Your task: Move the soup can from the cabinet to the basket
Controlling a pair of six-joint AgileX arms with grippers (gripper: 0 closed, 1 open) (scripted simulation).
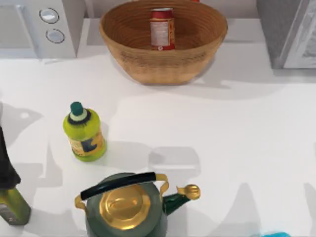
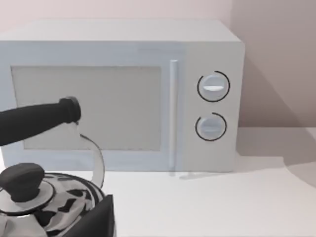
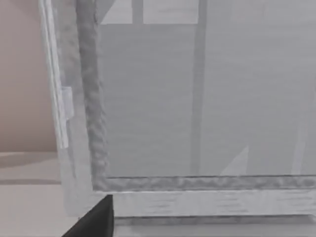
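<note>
The soup can (image 1: 162, 28), red and white with a silvery lid, stands upright inside the woven basket (image 1: 148, 64) at the back middle of the table. The cabinet (image 1: 291, 34) is at the back right, with a dark grey side and a pale door frame. The right wrist view faces the cabinet (image 3: 197, 108) up close, with a dark part of my right gripper (image 3: 94, 222) at the edge of the picture. A dark part of my left gripper (image 2: 94, 222) sits low in the left wrist view, away from the can.
A white microwave (image 1: 44, 24) with two dials stands at the back left. A yellow-green bottle (image 1: 85, 132), a green kettle (image 1: 126, 210) with a gold lid and a dark-topped bottle (image 1: 10, 202) stand near the front. A silvery kettle (image 2: 34, 197) is before the microwave (image 2: 123, 94).
</note>
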